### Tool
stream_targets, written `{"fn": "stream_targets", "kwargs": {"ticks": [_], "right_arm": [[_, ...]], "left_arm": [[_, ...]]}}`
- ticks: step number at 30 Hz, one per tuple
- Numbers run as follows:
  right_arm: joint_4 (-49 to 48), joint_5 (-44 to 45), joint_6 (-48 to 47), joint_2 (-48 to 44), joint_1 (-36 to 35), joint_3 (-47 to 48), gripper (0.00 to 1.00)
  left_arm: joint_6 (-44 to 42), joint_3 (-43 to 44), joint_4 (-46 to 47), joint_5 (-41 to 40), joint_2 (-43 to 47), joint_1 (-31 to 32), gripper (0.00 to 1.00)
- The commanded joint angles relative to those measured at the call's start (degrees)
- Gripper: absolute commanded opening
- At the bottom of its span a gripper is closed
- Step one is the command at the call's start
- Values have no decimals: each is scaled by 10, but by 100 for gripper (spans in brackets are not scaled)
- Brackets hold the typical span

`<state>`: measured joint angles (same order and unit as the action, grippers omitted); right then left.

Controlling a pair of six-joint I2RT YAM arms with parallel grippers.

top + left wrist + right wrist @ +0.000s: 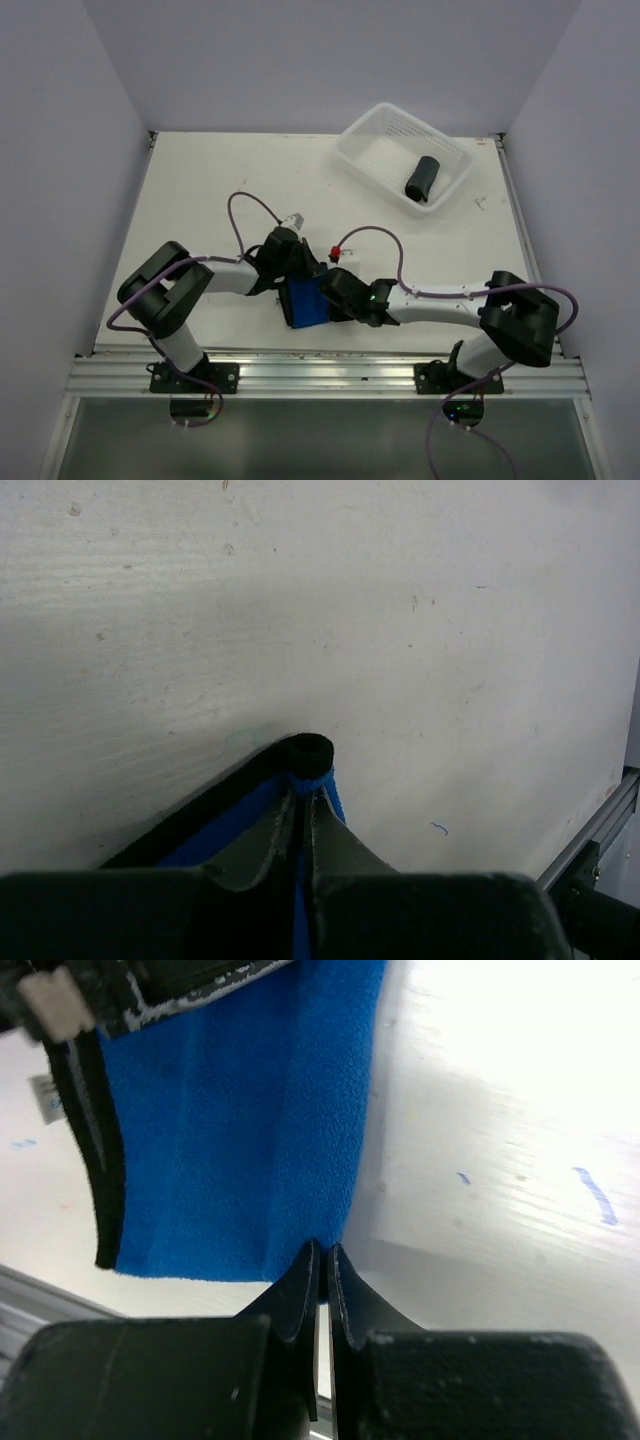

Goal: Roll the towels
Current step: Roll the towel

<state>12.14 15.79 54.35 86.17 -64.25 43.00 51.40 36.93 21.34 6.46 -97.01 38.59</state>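
The bright blue towel (305, 303) with black edging lies near the table's front edge, between both arms. My left gripper (298, 266) is shut on the blue towel's far corner; in the left wrist view the jaws (303, 792) pinch blue cloth just behind a black edging fold (306, 752). My right gripper (336, 300) is at the blue towel's right side. In the right wrist view the right gripper (326, 1250) has its jaws pressed together on the near right corner of the blue towel (240, 1140). A dark rolled towel (422, 178) lies in the basket.
The white perforated basket (352, 158) stands at the back right of the table. A metal rail (330, 375) runs along the front edge, close below the blue towel. White walls enclose the table on three sides. Purple cables loop above both arms.
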Motion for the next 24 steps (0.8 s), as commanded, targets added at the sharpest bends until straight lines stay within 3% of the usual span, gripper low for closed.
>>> {"fn": "stream_targets", "kwargs": {"ticks": [1,7,10,14,20,24], "right_arm": [[205,86,-77,2,-46,70,0],[291,141,-106,72,-99,146,0],[310,178,-101,107,-119,164,0],[337,213,-91,138,-134,184,0],[354,253,-77,139,-152,203,0],[377,287,-72,150,-169,219,0]], "left_arm": [[-45,16,-98,-36,2,-27,0],[-50,16,-105,-31,1,-33,0],[-54,17,-121,-32,20,-38,9],[-67,23,-156,-47,67,-47,28],[-74,27,-195,-60,126,-58,37],[-78,54,-213,-25,148,-62,40]]}}
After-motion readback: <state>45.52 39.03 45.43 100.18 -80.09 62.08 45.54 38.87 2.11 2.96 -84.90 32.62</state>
